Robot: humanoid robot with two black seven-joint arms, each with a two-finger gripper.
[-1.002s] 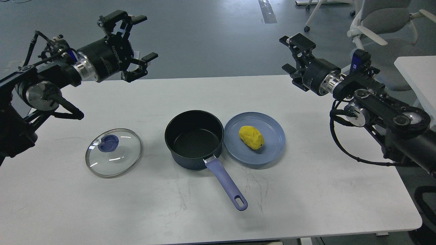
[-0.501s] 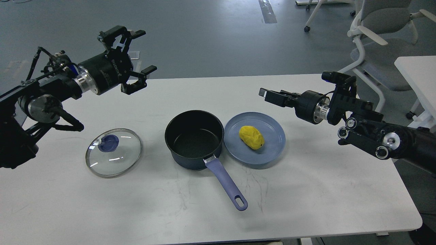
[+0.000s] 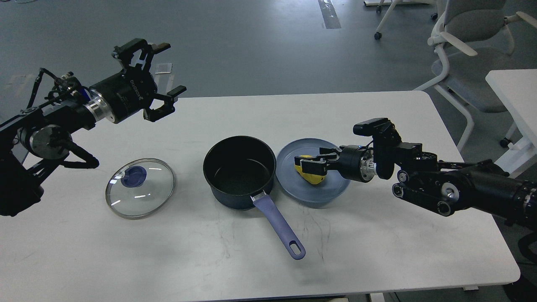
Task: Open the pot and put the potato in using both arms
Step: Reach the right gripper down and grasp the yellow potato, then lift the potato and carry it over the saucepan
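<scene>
The pot (image 3: 239, 170) stands uncovered at the middle of the white worktop (image 3: 377, 251), its purple handle (image 3: 279, 226) running toward the near edge. Left of the pot, apart from it, the glass lid (image 3: 139, 188) lies flat with its blue knob (image 3: 133, 175) uppermost. Right of the pot, the blue plate (image 3: 331, 191) sits with its rim touching or just short of the pot wall (contact cannot be confirmed). The yellow potato (image 3: 311, 177) lies on the plate.

The right hand (image 3: 312, 163) reaches in low from right of the pot and sits at the potato, one finger above it and one at its front, covering the potato's upper part. Whether the fingers are pressing on it or merely set around it cannot be told.

The left hand (image 3: 157, 69) hangs in the air up and left of the pot, above the far edge of the worktop, fingers spread wide and holding nothing. Pale lettering shows on its black barrel, not legible.

Beyond the pot, right of the worktop's far corner, stands a grey office chair (image 3: 465, 37), partly cut off by the frame, and the corner of a second white table (image 3: 514, 90).
</scene>
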